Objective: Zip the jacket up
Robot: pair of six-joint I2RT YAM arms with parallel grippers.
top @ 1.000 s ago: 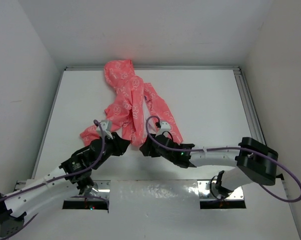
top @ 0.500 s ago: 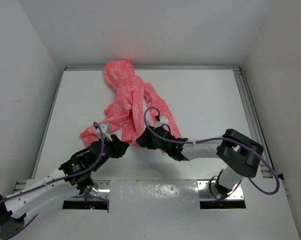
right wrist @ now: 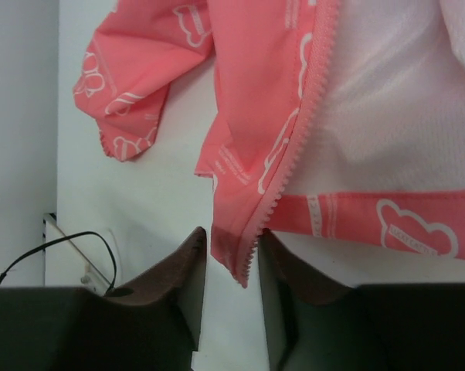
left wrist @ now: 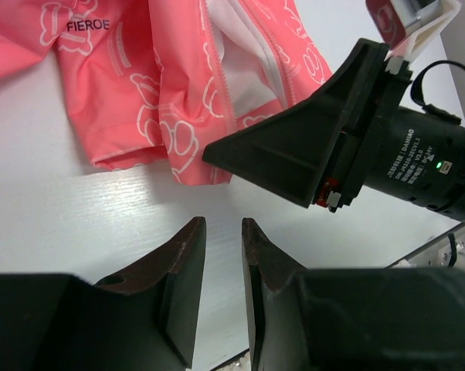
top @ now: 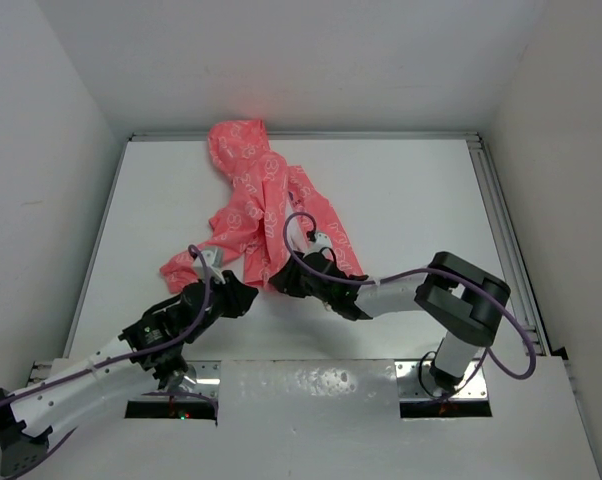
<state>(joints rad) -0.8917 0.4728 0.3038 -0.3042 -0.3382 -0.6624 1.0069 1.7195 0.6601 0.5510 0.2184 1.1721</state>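
A glossy white table (top: 411,200) sits boxed in by plain white walls (top: 281,60). Two white-and-black arms reach in from its near edge. Close in, the left gripper (left wrist: 221,251) hovers low over bare tabletop just short of the jacket's hem, its dark wedge-shaped fingers (left wrist: 184,270) a narrow slit apart with nothing between them. Just beside it, the right gripper (right wrist: 232,239), trailing a purple cable (top: 299,232), straddles the bottom corner of one front panel. The fabric and its zipper edge lie between the fingers, but the views do not show whether they pinch it. The jacket (top: 256,205) lies crumpled and open left of the table's centre: thin coral-pink cloth with white outline print. A row of pink zipper teeth (right wrist: 298,147) borders the pale mesh-like lining (right wrist: 387,116). Farther back, its hood (top: 236,145) reaches the far edge.
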